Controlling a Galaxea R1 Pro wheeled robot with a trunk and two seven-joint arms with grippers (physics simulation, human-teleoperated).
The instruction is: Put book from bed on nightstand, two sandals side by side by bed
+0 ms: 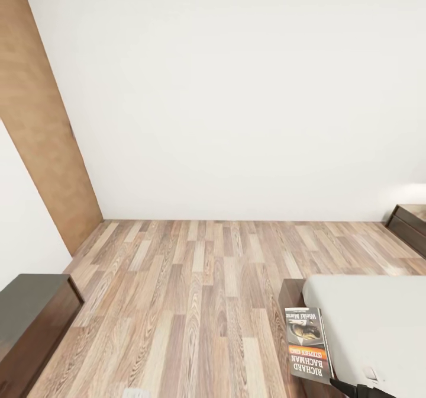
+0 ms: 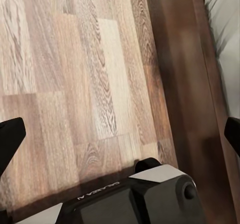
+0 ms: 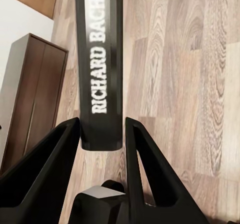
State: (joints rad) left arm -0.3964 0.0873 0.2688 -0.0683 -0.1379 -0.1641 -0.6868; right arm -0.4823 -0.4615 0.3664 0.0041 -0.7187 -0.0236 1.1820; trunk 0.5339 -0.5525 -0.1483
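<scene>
Bedroom, mid-task: my right pincer (image 3: 102, 134) is clenched on the thin dark paperback book (image 3: 100, 59), its two black fingers (image 3: 55, 164) pressing either side of the spine, where white "RICHARD BACHMAN" lettering reads lengthwise. From my head camera the same book (image 1: 307, 344) shows cover up near the lower right, orange band and pale picture visible, held at the corner of the low bed's pale grey-white mattress (image 1: 373, 321), with the dark brown wooden bed frame (image 1: 291, 294) showing just beside it; whether the book touches the mattress I cannot tell.

My left pincer (image 2: 120, 129) hangs released, its black fingertips (image 2: 11, 134) spread wide at the edges of the wrist picture with nothing between them. Under it lie the brown wood-plank floor (image 2: 75, 84) and the dark bed frame (image 2: 185, 84), with a strip of mattress (image 2: 222, 29) beyond.

To my near left stands a low dark brown wooden cabinet with a glossy top (image 1: 29, 321), which the right wrist camera also catches (image 3: 30, 94) beyond the book. Farther off, plank floor (image 1: 195, 267) runs to a plain white wall (image 1: 236, 90). A tan wooden panel (image 1: 41, 125) leans across the far left, and another dark brown piece of furniture (image 1: 408, 223) sits at the far right against the wall.
</scene>
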